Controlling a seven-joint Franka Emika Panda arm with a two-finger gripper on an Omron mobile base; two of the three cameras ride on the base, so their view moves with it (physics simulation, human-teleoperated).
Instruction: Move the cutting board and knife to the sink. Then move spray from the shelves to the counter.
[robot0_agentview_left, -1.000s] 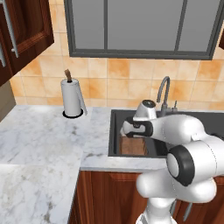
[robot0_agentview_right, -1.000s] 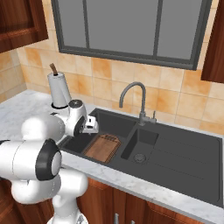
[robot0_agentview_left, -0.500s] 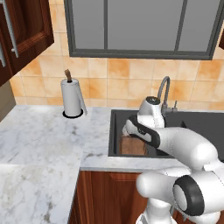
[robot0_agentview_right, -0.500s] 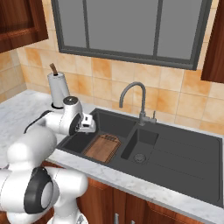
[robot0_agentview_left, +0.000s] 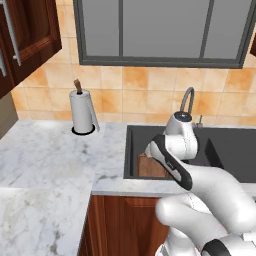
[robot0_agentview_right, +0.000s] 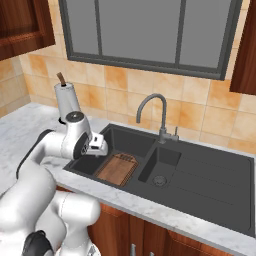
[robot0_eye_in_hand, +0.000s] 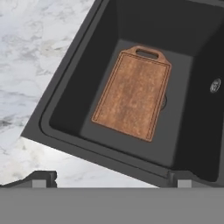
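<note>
Gripper (robot0_agentview_right: 101, 147) open, fingers wide apart and holding nothing, above the near left rim of the sink (robot0_eye_in_hand: 65, 83). Below it the cutting board (robot0_eye_in_hand: 132, 98) lies flat on the basin floor. Beyond, faucet (robot0_agentview_right: 150, 112); paper towel roll (robot0_agentview_left: 82, 112) on counter (robot0_agentview_left: 45, 155).

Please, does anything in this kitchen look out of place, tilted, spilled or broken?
Nothing looks spilled or broken. The cutting board lies flat on the floor of the sink, partly covering a round drain. The paper towel roll stands upright on the counter.
</note>
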